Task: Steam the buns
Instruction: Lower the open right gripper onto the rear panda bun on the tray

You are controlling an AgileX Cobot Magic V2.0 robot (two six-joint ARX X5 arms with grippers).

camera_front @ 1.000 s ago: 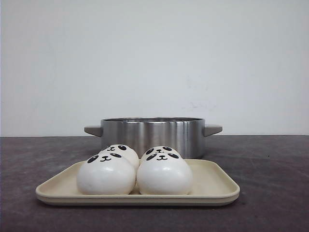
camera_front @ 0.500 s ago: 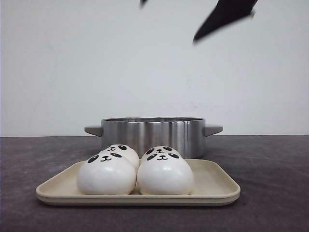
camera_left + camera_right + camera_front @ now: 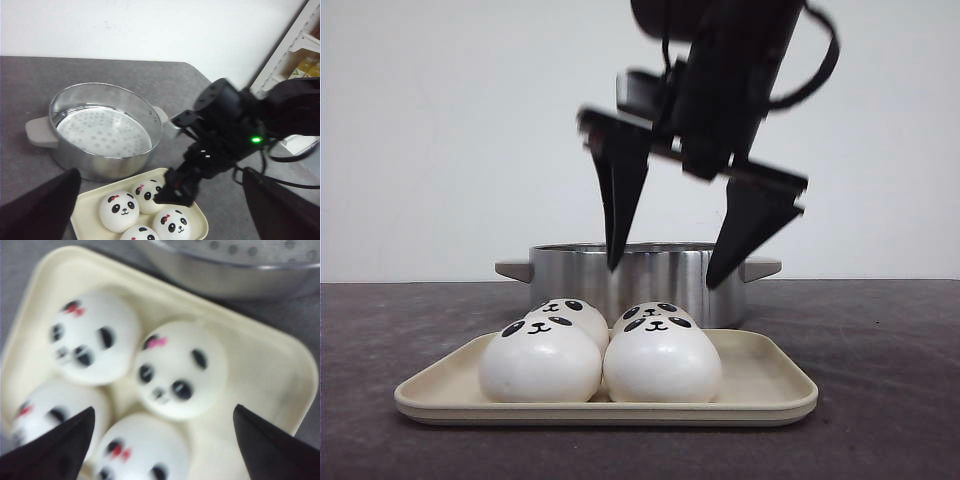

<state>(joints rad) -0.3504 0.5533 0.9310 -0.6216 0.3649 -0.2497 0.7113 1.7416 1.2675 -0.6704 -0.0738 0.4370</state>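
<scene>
Several white panda-faced buns sit close together on a beige tray (image 3: 770,385), the front pair (image 3: 540,360) (image 3: 662,358) hiding most of the back pair. My right gripper (image 3: 663,277) hangs open just above the right-hand buns, its black fingers spread wide and touching nothing. In the right wrist view the right gripper (image 3: 163,409) frames the buns (image 3: 180,370) (image 3: 92,337) on the tray (image 3: 280,390). My left gripper (image 3: 161,176) is open and empty, high over the table, and it looks down on the buns (image 3: 119,211) and the right arm (image 3: 225,135).
A steel pot (image 3: 636,275) with grey handles stands just behind the tray; its perforated white steamer liner (image 3: 102,130) holds nothing. A shelf (image 3: 300,45) with bottles stands beyond the table's right side. A white wall closes off the back.
The right arm came down from the top of the front view and now hangs open just above the buns. Buns, tray and pot have not moved.
</scene>
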